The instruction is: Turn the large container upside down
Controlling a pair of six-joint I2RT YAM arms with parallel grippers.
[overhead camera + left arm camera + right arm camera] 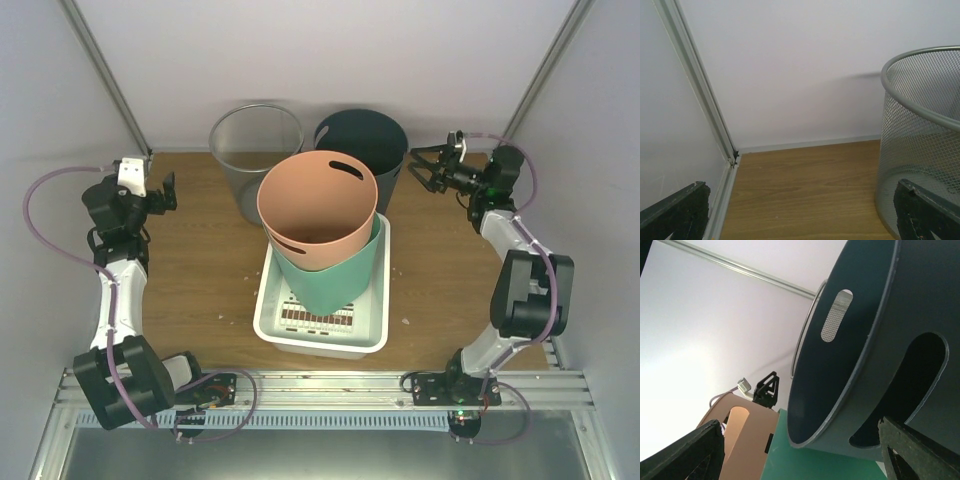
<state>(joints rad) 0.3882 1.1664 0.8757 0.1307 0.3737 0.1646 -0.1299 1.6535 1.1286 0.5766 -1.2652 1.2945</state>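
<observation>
A white tray [318,345] sits in the middle of the wooden desk [200,290]. A green bin [335,280] stands in the tray, and an orange bin [345,235] is pushed into its top, leaning toward the tray's rear left corner with its open mouth up. Behind the tray's rear left corner stands a wire mesh bin [245,165]. Behind its rear right corner stands the dark bin [385,165], upright with its mouth up, close against the wire one. The left arm [118,270] reaches along the tray's left side, well apart from it; the left jaws are spread as wide as they go and hold nothing, pointing past the wire bin. The right arm [520,270] bends up the tray's right side. The right jaws are wide apart and empty, just beside the dark bin's slotted wall; whether they touch it cannot be told.
</observation>
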